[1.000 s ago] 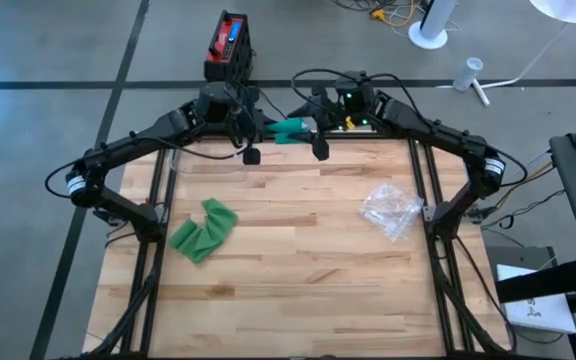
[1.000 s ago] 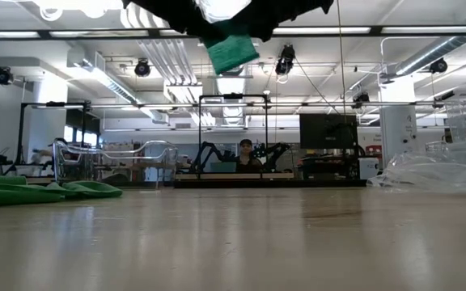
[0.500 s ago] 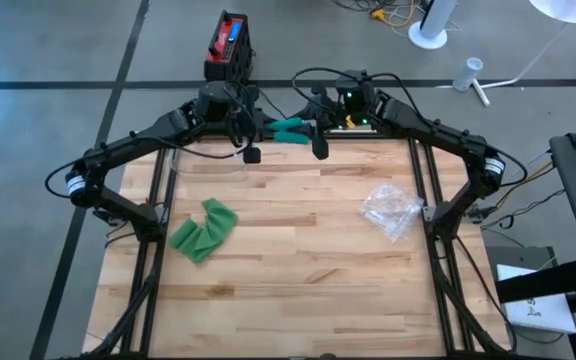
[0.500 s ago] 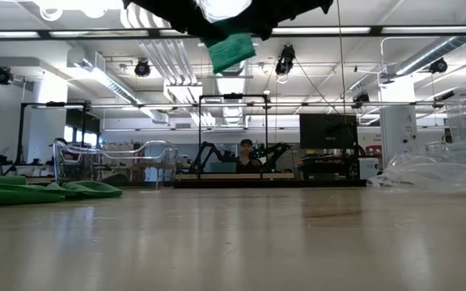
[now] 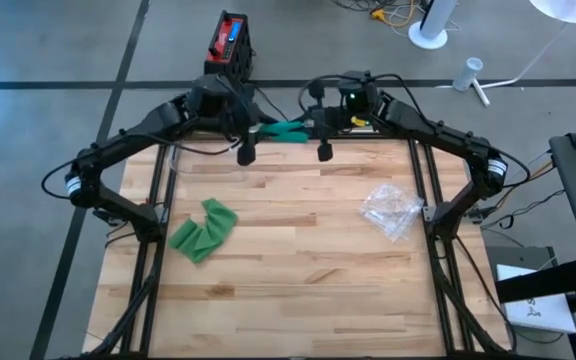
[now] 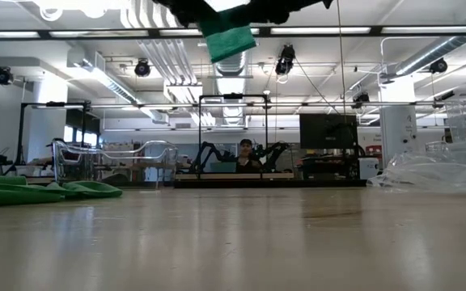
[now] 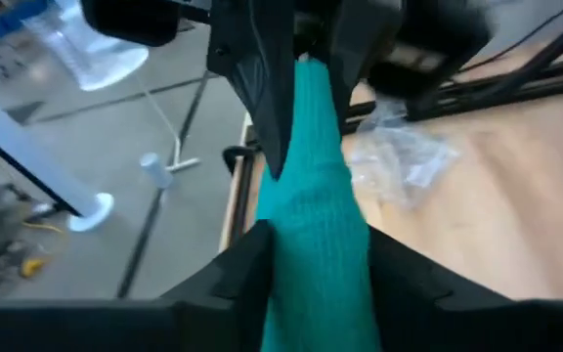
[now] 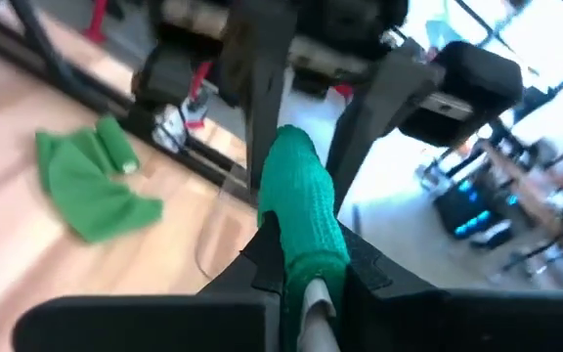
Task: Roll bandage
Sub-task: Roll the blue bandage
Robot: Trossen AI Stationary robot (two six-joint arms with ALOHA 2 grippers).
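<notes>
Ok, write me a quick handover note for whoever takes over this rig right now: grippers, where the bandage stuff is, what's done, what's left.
Left gripper: opening around teal bandage, raised over the table's far edge.
Right gripper: shut on the same bandage, facing the left one.
Loose green bandage: crumpled on the wooden table, left side.
Clear plastic wrapper: right side.
Done: one bandage lifted, held in the right gripper.
Left: finishing that roll; the loose bandage looks unrolled.
</notes>
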